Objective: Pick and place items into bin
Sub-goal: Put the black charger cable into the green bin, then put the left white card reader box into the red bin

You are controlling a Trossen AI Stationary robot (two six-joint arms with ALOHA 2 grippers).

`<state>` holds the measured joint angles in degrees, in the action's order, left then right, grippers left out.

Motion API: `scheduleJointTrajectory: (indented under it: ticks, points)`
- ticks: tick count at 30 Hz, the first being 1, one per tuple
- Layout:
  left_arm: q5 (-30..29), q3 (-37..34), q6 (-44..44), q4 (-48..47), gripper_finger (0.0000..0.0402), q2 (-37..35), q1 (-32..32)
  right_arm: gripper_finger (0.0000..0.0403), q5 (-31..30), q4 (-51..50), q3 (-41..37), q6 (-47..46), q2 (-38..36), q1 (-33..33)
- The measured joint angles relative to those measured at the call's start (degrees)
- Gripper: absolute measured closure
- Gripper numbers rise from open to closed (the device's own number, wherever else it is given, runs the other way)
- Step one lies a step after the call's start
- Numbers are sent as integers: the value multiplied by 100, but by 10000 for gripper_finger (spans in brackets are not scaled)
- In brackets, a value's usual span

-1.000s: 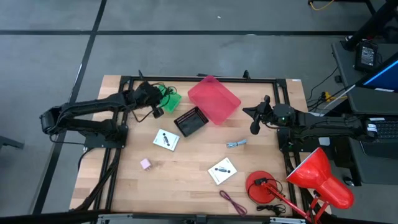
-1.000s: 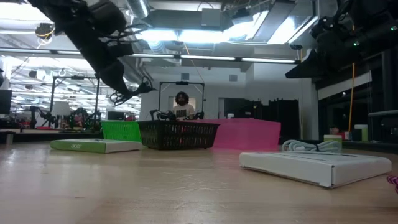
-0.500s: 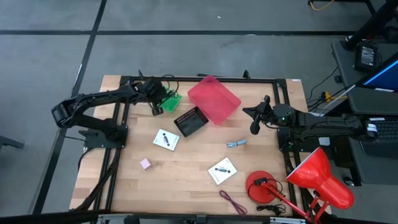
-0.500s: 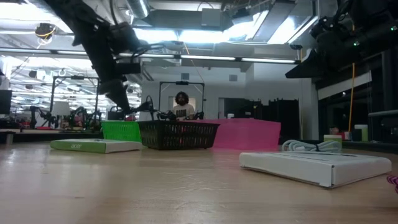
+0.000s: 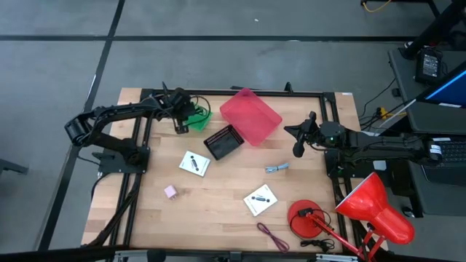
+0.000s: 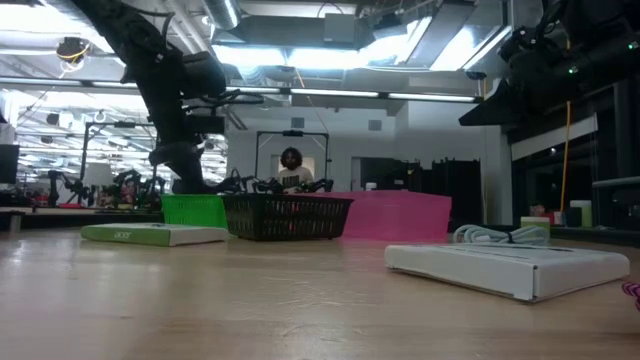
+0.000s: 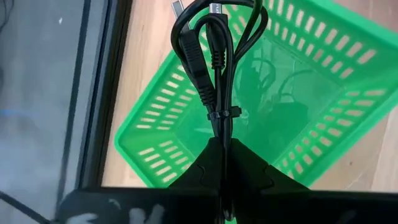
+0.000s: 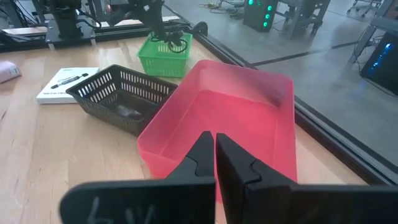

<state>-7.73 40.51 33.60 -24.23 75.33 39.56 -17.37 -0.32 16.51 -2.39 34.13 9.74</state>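
Wooden desk (image 5: 218, 211) boards carry two white cards (image 5: 194, 164), a pink cube (image 5: 170, 192), a grey-blue piece (image 5: 276, 168) and a maroon cord (image 5: 272, 237). A bundled black cable (image 7: 214, 56) is clamped by the left gripper (image 5: 179, 120) and hung over the green basket (image 5: 198, 118). The right gripper (image 5: 297, 149) is held pressed together near the pink bin (image 5: 251, 115). "acer" is read on one card in the low view.

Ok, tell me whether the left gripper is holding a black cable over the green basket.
Yes: the left gripper is shut on the black cable above the green basket.
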Motion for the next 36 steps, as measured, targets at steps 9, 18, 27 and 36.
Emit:
scheduleJointTrajectory:
  ticks: [9,18,27,36]
  points:
    - [-69,0,892,2,391,-2,0,402,0,0,0,9,0,0]
    - [-82,0,1062,2,371,-2,0,402,0,0,0,7,0,0]
    - [-375,0,1066,69,338,-4,0,402,-1,2,0,9,0,0]
    - [-356,0,987,431,316,-4,-5,402,-2,4,0,11,0,2]
